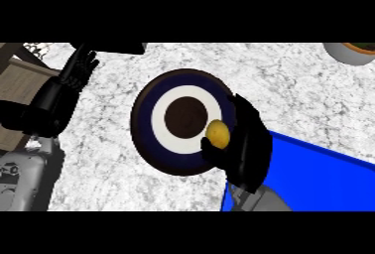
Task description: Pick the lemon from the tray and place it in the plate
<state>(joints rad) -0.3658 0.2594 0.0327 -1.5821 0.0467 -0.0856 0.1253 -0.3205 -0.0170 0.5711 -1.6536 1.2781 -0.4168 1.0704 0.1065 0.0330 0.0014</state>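
Left hand (79,67) rests at far left, fingers straight, holding nothing, well off the plate (147,106). My right hand (245,144) is curled round the lemon (218,134), over the plate's right rim, so I judge the carry nearly done: next, shift left toward the centre, then let go. Tray (322,173) edge sits just right; bare counter (110,163) beyond the plate's left.

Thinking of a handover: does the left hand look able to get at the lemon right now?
Probably not easily. The lemon sits held in the right hand over the plate, whose fingers leave most of it in view, while the left hand rests open at the far left edge.
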